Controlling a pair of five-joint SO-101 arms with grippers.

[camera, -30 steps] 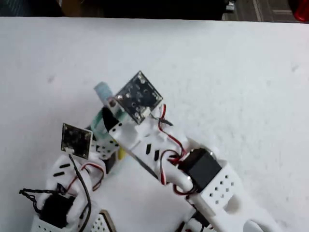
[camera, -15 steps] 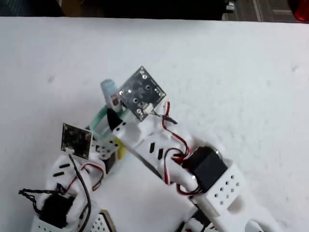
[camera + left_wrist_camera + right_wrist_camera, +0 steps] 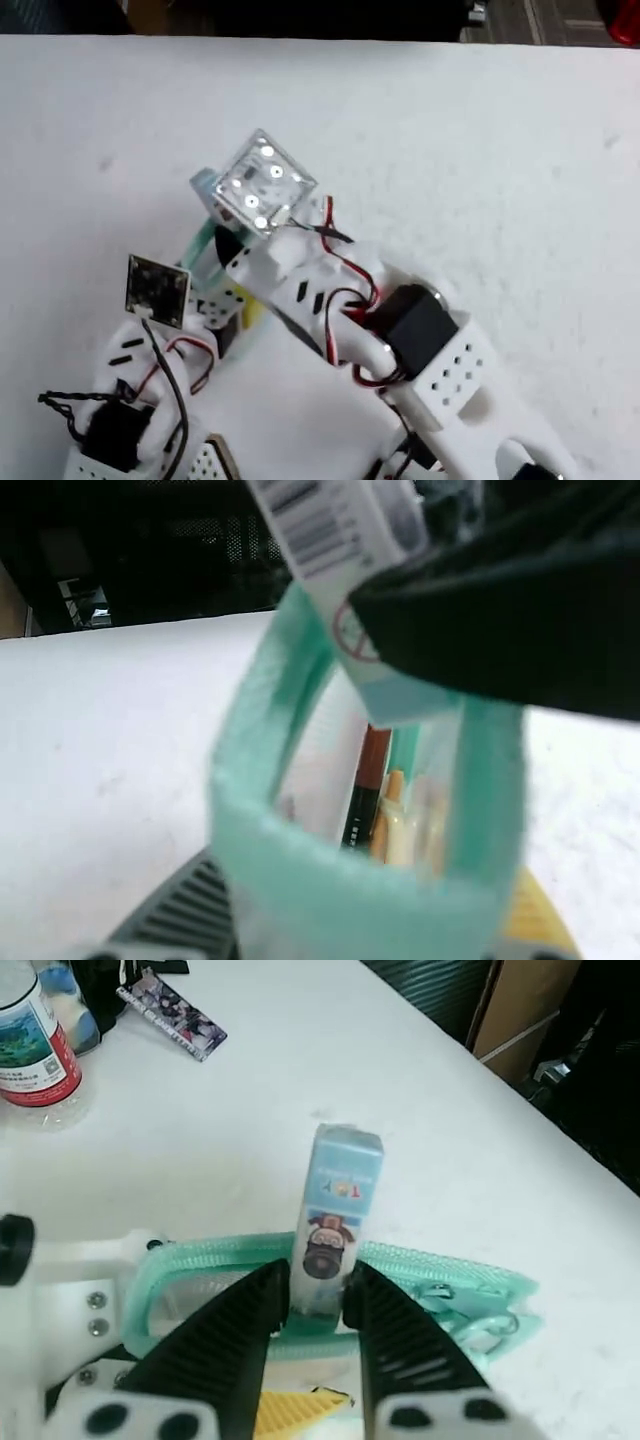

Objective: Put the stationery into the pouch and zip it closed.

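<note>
White table (image 3: 250,1110) | we see right gripper (image 3: 318,1282) clamped on one box (image 3: 340,1190), at mouth of one open green pouch (image 3: 440,1265) | pens (image 3: 365,780) inside

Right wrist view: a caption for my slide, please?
Right gripper holds a small box at the mouth of the green pouch.

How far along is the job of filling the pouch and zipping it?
Done: some pens already stand inside the open green pouch. In hand: the right pincer grips a light blue box upright at the pouch's mouth. Left: release the box inside, then pull the zip closed, since the pouch is unzipped.
</note>
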